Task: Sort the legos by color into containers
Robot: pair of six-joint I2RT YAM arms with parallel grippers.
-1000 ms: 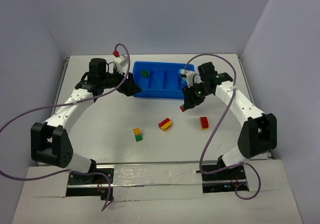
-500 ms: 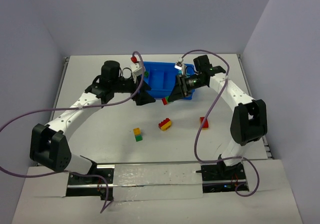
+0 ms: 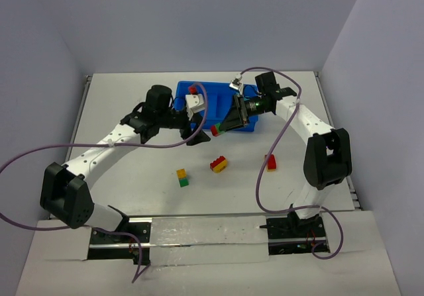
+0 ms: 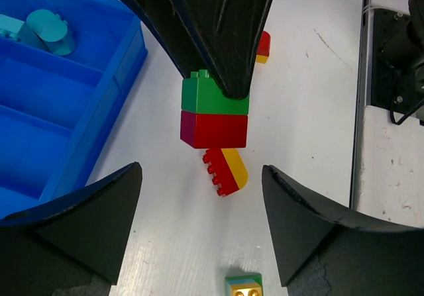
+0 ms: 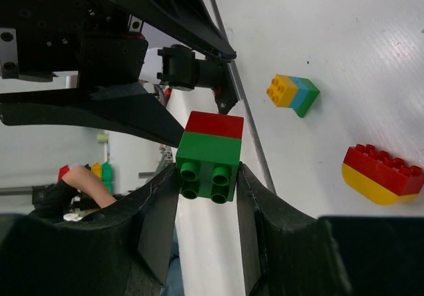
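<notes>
The right gripper [image 5: 207, 177] pinches the green half of a green-and-red brick [image 4: 214, 114], near the middle of the top view, just beside the blue tray [image 3: 218, 104]. The left gripper [image 4: 199, 206] is wide open and faces the brick. It looks just short of touching, but that is hard to tell.

Green-on-red joined plastic brick pair [image 4: 214, 114]: off the table, frame centre, green half gripped in right gripper [image 5: 209, 173]
Red-and-yellow brick pair [image 4: 225, 170]: on its side, just below
Bright blue divided plastic tray [image 4: 73, 104]: upper left, teal bricks [image 4: 45, 32] in top compartment
</notes>
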